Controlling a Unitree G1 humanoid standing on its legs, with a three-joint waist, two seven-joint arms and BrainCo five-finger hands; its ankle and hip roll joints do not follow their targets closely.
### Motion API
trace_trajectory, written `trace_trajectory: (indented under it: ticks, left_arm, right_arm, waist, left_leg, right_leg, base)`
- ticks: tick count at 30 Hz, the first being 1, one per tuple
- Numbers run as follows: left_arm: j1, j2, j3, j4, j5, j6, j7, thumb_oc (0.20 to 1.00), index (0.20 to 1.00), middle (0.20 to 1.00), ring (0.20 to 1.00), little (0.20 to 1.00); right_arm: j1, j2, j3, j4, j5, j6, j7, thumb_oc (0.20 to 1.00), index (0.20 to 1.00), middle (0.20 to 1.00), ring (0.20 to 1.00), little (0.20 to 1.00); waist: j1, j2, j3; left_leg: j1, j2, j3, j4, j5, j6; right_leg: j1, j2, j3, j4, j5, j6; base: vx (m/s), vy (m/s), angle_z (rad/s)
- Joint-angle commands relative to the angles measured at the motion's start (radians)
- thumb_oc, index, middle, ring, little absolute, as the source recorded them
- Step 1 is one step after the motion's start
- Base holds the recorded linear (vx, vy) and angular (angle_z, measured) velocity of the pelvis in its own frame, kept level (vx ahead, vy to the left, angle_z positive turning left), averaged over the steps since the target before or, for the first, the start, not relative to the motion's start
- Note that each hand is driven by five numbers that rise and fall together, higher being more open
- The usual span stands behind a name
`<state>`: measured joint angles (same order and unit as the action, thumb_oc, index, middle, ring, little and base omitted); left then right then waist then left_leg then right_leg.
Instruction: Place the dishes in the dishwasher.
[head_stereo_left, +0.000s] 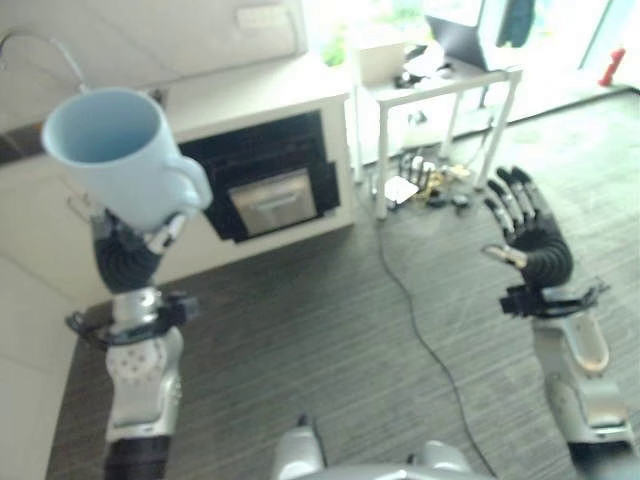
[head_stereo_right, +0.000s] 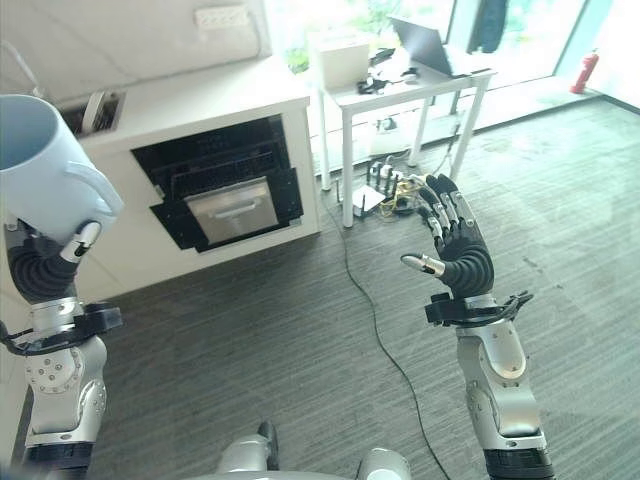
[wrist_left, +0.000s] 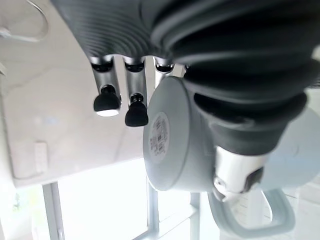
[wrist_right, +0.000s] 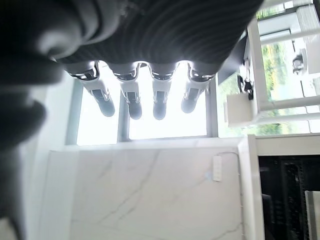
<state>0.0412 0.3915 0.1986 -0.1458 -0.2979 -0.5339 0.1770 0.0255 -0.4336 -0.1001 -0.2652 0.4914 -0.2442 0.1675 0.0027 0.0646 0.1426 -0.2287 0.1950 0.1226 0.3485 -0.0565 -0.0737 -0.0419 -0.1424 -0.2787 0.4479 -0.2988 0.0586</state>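
Observation:
My left hand (head_stereo_left: 128, 250) holds a light blue mug (head_stereo_left: 122, 152) upright and raised at the left, its handle turned toward the middle. The left wrist view shows the mug's base (wrist_left: 167, 135) with my thumb across its side and my fingertips (wrist_left: 107, 102) beside it. The dishwasher (head_stereo_left: 270, 185) stands open under the white counter, a dark cavity with a silver panel inside, ahead of me across the floor. My right hand (head_stereo_left: 525, 228) is raised at the right, fingers straight, holding nothing.
A white counter (head_stereo_left: 250, 95) with a sink and tap (head_stereo_left: 45, 50) runs along the back left. A white side table (head_stereo_left: 440, 90) with a laptop stands at the back right, cables and plugs (head_stereo_left: 425, 185) lying under it. Dark carpet (head_stereo_left: 330, 330) lies between me and the dishwasher.

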Motion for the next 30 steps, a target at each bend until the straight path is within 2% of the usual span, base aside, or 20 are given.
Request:
trace_trajectory:
  ticks: [1,4,5,6,8,11,15,16,17,18,20,22,23,25,27,30]
  left_arm:
    - [0.002,0.038,0.032,-0.089,-0.020,-0.026,-0.020,0.200,0.200,0.200,0.200,0.200]
    - [0.020,0.027,0.034,-0.106,-0.032,-0.003,-0.050,0.200,0.200,0.200,0.200,0.200]
    - [0.026,0.022,0.035,-0.110,-0.023,0.010,-0.052,0.200,0.200,0.200,0.200,0.200]
    - [0.028,0.021,0.036,-0.112,-0.027,0.014,-0.055,0.200,0.200,0.200,0.200,0.200]
    - [0.038,0.021,0.051,-0.127,-0.036,0.021,-0.073,0.200,0.200,0.200,0.200,0.200]
    - [0.032,0.027,0.062,-0.147,-0.024,0.036,-0.080,0.200,0.200,0.200,0.200,0.200]
    - [0.022,0.044,0.062,-0.161,-0.008,0.047,-0.070,0.200,0.200,0.200,0.200,0.200]
    - [0.013,0.047,0.054,-0.161,0.006,0.055,-0.075,0.200,0.200,0.200,0.200,0.200]
    - [0.013,0.050,0.053,-0.165,0.016,0.059,-0.080,0.200,0.200,0.200,0.200,0.200]
    - [0.016,0.051,0.054,-0.169,0.016,0.064,-0.088,0.200,0.200,0.200,0.200,0.200]
    - [0.017,0.055,0.054,-0.162,0.012,0.065,-0.091,0.200,0.200,0.200,0.200,0.200]
    - [0.011,0.071,0.053,-0.152,-0.002,0.071,-0.086,0.200,0.200,0.200,0.200,0.200]
    - [0.014,0.072,0.050,-0.157,-0.005,0.066,-0.089,0.200,0.200,0.200,0.200,0.200]
    - [0.012,0.067,0.036,-0.169,0.007,0.065,-0.089,0.200,0.200,0.200,0.200,0.200]
    - [0.020,0.064,0.024,-0.181,0.026,0.057,-0.074,0.200,0.200,0.200,0.200,0.200]
    - [0.038,0.060,0.028,-0.189,0.028,0.046,-0.077,0.200,0.200,0.200,0.200,0.200]
  right_arm:
    - [-0.037,-0.004,-0.049,-0.044,0.023,-0.022,0.042,1.000,1.000,1.000,1.000,1.000]
    - [0.005,-0.014,-0.077,-0.063,0.030,-0.001,0.066,1.000,1.000,1.000,1.000,1.000]
    - [0.027,-0.014,-0.096,-0.058,0.035,0.008,0.079,1.000,1.000,1.000,1.000,1.000]
    - [0.032,-0.015,-0.100,-0.059,0.038,0.011,0.083,1.000,1.000,1.000,1.000,1.000]
    - [0.062,-0.013,-0.124,-0.068,0.056,0.018,0.109,1.000,1.000,1.000,1.000,1.000]
    - [0.062,-0.003,-0.124,-0.076,0.051,0.018,0.115,1.000,1.000,1.000,1.000,1.000]
    - [0.021,0.025,-0.083,-0.082,0.048,0.022,0.073,1.000,1.000,1.000,1.000,1.000]
    - [0.007,0.042,-0.053,-0.087,-0.001,0.030,0.064,1.000,1.000,1.000,1.000,1.000]
    - [0.018,0.040,-0.043,-0.091,-0.037,0.033,0.055,1.000,1.000,1.000,1.000,1.000]
    - [0.029,0.038,-0.046,-0.087,-0.024,0.032,0.052,1.000,1.000,1.000,1.000,1.000]
    - [0.032,0.035,-0.047,-0.073,-0.005,0.030,0.044,1.000,1.000,1.000,1.000,1.000]
    - [0.048,0.014,-0.067,-0.069,0.006,0.019,0.081,1.000,1.000,1.000,1.000,1.000]
    - [0.054,-0.004,-0.076,-0.070,-0.001,0.005,0.103,1.000,1.000,1.000,1.000,1.000]
    - [0.050,-0.017,-0.082,-0.068,0.018,-0.002,0.105,1.000,1.000,1.000,1.000,1.000]
    - [0.044,-0.012,-0.080,-0.070,0.025,-0.013,0.112,1.000,1.000,1.000,1.000,1.000]
    - [0.050,-0.013,-0.074,-0.077,0.033,-0.018,0.123,1.000,1.000,1.000,1.000,1.000]
  waist:
    - [-0.002,-0.011,-0.007]
    - [0.002,-0.043,-0.011]
    - [0.004,-0.061,-0.018]
    - [0.005,-0.063,-0.019]
    - [0.016,-0.083,-0.026]
    - [0.033,-0.106,-0.022]
    - [0.065,-0.101,-0.018]
    - [0.068,-0.090,-0.021]
    - [0.071,-0.084,-0.020]
    - [0.067,-0.078,-0.019]
    - [0.065,-0.078,-0.019]
    - [0.045,-0.086,-0.004]
    - [0.020,-0.100,0.012]
    - [-0.012,-0.112,0.021]
    - [-0.029,-0.116,0.029]
    - [-0.033,-0.121,0.022]
  left_leg:
    - [0.036,0.033,-0.032,-0.048,-0.045,-0.060]
    - [0.056,0.000,-0.039,-0.048,-0.061,-0.049]
    - [0.061,-0.034,-0.061,-0.048,-0.076,-0.037]
    - [0.061,-0.040,-0.065,-0.048,-0.078,-0.034]
    - [0.067,-0.082,-0.094,-0.048,-0.093,-0.014]
    - [0.079,-0.119,-0.101,-0.048,-0.117,0.017]
    - [0.073,-0.146,-0.107,-0.048,-0.122,0.057]
    - [0.075,-0.168,-0.110,-0.048,-0.125,0.081]
    - [0.079,-0.184,-0.109,-0.048,-0.132,0.098]
    - [0.085,-0.189,-0.113,-0.048,-0.138,0.105]
    - [0.087,-0.189,-0.103,-0.048,-0.142,0.104]
    - [0.110,-0.174,-0.076,-0.048,-0.149,0.076]
    - [0.132,-0.181,-0.072,-0.048,-0.167,0.071]
    - [0.165,-0.190,-0.076,-0.048,-0.200,0.073]
    - [0.203,-0.198,-0.081,-0.048,-0.237,0.078]
    - [0.220,-0.202,-0.079,-0.048,-0.253,0.081]
  right_leg:
    - [0.064,0.055,0.038,-0.148,0.025,0.015]
    - [0.062,0.046,0.051,-0.148,0.038,0.029]
    - [0.069,0.049,0.079,-0.148,0.039,0.039]
    - [0.071,0.048,0.082,-0.148,0.040,0.041]
    - [0.077,0.036,0.099,-0.148,0.053,0.065]
    - [0.073,-0.008,0.086,-0.148,0.136,0.115]
    - [0.118,-0.016,0.067,-0.148,0.195,0.137]
    - [0.125,0.000,0.087,-0.075,0.264,0.140]
    - [0.087,0.008,0.105,0.058,0.298,0.137]
    - [0.064,0.020,0.109,0.120,0.306,0.130]
    - [0.026,0.004,0.091,0.081,0.278,0.118]
    - [0.018,-0.024,0.020,-0.148,0.222,0.104]
    - [-0.061,-0.044,0.054,-0.148,0.202,0.105]
    - [-0.170,-0.071,0.111,-0.148,0.238,0.119]
    - [-0.248,-0.095,0.119,-0.148,0.289,0.134]
    - [-0.249,-0.095,0.123,-0.148,0.288,0.138]
  base:
    - [0.24,0.183,0.35]
    - [0.46,0.371,0.33]
    - [0.47,0.400,0.25]
    - [0.52,0.420,0.23]
    - [0.38,0.298,0.38]
    - [0.31,0.221,0.30]
    - [0.27,0.235,0.10]
    - [0.39,0.464,-0.08]
    - [0.39,0.442,-0.09]
    - [0.31,0.284,0.02]
    - [0.26,0.077,-0.08]
    - [0.32,-0.118,-0.44]
    - [0.26,-0.204,-0.50]
    - [0.24,-0.217,-0.03]
    - [0.28,-0.309,0.48]
    - [0.21,-0.280,0.40]
